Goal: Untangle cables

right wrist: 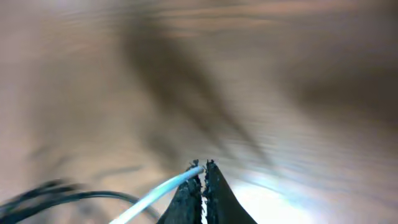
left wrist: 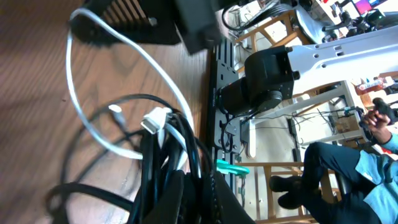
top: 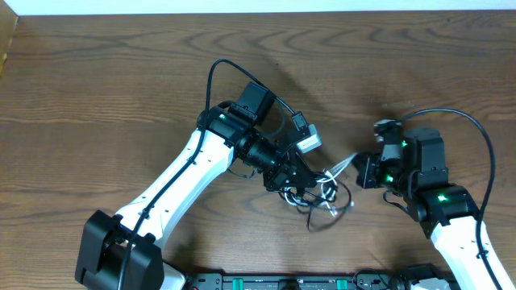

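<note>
Above the wooden table (top: pixel 97 80) the tangle (top: pixel 326 193) hangs from your left claw (top: pixel 309 185), which is clamped on the black cables (left wrist: pixel 149 168), while your right claw (right wrist: pixel 202 169) is closed tight on the white cable (right wrist: pixel 152 194) at the bend of a loop; draw that cable away slowly, left claw fixed, easing off if loops tighten.

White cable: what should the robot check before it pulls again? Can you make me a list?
1. Right jaws shut on the white cable: ok.
2. Left jaws shut on the black cables: ok.
3. Cables apart from each other: not ok, knotted between the arms.
4. White plug free of the tangle: cannot tell.
5. Right wrist view sharp enough to steer by: not ok, blurred.
</note>
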`<state>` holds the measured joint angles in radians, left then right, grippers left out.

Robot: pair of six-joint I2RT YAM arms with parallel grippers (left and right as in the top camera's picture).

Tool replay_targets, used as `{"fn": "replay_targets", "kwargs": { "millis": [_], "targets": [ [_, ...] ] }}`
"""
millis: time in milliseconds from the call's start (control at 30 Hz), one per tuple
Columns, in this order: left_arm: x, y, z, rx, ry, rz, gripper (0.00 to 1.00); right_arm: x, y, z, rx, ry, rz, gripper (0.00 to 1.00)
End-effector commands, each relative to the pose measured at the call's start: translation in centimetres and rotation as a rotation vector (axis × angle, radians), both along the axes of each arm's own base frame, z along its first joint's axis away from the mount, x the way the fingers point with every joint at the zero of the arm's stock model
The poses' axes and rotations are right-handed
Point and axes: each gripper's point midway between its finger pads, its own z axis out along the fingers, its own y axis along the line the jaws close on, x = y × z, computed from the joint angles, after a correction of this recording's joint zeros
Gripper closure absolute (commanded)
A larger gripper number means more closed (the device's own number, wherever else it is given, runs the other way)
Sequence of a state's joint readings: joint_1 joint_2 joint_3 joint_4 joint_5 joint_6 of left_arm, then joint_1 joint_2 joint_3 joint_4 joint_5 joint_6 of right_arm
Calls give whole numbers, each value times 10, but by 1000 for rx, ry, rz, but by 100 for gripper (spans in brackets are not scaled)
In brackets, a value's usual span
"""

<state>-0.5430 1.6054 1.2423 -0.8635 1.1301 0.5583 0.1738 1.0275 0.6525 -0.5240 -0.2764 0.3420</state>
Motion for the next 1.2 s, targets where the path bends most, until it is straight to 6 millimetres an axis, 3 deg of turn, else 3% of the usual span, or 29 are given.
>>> {"fn": "replay_targets", "kwargs": {
  "millis": [0,167,333,433,500,600,667,733,933,1167],
  "targets": [
    [-1,0,17,-46,-28,-10,92,2,-89,-11,-295,33,-478,99],
    [3,4,7,11,-52,7,92,-14,-126,-14,-456,68,-638,98],
    [11,16,-15,158,-88,51,93,-15,-133,-15,-477,72,-669,93],
    [9,17,-15,163,-77,50,92,-13,-111,-22,-368,106,-594,71],
    [9,17,-15,162,-77,50,92,-12,-90,-26,-282,134,-499,68],
    [6,14,-10,126,-59,40,92,-11,-42,-25,-136,137,-220,59],
    [2,10,-3,85,-36,27,92,-16,-3,-16,-47,82,73,49],
    [-1,7,4,42,-14,15,92,-25,21,-8,4,26,283,42],
    [-9,2,21,-50,41,-13,92,-31,22,-10,-7,27,330,37],
    [3,10,22,-58,44,31,93,-38,26,-3,24,-4,407,35]
  ]
}}
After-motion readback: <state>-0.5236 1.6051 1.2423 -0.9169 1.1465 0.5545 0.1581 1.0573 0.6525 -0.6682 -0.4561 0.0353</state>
